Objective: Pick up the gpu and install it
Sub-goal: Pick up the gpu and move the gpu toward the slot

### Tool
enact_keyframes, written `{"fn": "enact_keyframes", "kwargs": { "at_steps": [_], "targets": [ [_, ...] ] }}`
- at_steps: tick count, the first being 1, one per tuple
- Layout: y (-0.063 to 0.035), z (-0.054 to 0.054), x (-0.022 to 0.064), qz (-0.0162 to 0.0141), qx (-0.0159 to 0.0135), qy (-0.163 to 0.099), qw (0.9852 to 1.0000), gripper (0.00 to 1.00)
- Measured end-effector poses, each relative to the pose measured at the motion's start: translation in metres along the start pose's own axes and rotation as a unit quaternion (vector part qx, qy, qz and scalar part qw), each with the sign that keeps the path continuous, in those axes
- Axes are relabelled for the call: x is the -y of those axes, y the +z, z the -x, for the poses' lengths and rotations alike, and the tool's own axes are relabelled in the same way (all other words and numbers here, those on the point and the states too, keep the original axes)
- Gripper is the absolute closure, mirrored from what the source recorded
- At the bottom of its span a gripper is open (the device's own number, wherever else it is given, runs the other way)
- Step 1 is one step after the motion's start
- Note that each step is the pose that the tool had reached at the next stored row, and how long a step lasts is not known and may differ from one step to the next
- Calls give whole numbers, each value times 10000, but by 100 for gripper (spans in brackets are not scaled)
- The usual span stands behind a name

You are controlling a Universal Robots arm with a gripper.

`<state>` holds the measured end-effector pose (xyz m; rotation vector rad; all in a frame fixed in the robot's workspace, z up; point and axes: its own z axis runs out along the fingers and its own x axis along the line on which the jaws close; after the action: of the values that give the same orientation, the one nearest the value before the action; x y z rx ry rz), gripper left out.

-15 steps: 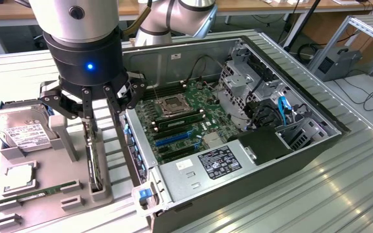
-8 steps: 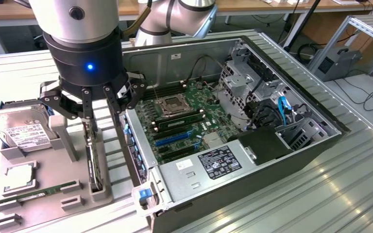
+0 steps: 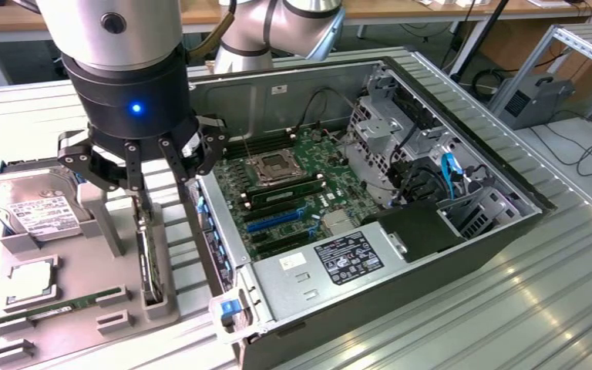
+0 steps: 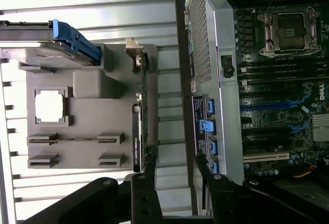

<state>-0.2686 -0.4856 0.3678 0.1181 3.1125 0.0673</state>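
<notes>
Exterior view: the gripper [image 3: 160, 196] hangs from the arm with its jaws spread as wide as they go and nothing between them. The gpu [image 3: 149, 266] stands on edge in a slot of the grey holder [image 3: 75, 266], directly under the hand and just below the fingertips. Contact can't be told. A hard drive [image 3: 31, 204] sits in the holder off to one side of the hand, toward the exterior view's left. A CPU chip [image 3: 31, 277] lies flat and a RAM stick [image 3: 44, 312] stands on edge in the holder, lower down and farther from the hand. The open PC case [image 3: 481, 231] is on the hand's other side, with the motherboard [image 3: 296, 193] exposed. Everything rests on a slatted metal table [image 3: 502, 324].

Wrist view: the gripper [image 4: 175, 165] is empty and its fingers [image 4: 149, 165] are well apart. One fingertip is just beside the near end of the gpu [image 4: 137, 131], and the other is close to the PC case [image 4: 216, 54] wall. The gpu is edge-on, running away from the hand along the holder [image 4: 87, 85], label end nearest. The hard drive [image 4: 36, 54], with its blue tab, is at the holder's far end. The CPU chip [image 4: 50, 106] lies between the hard drive and the hand, off to the side. The motherboard [image 4: 277, 90] lies beyond the case wall.
</notes>
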Motion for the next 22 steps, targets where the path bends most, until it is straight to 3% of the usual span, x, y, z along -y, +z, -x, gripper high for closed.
{"fn": "enact_keyframes", "kwargs": {
  "at_steps": [22],
  "targets": [
    [9, -163, 13, 1, 0, 0, 10000, 58]
  ]
}}
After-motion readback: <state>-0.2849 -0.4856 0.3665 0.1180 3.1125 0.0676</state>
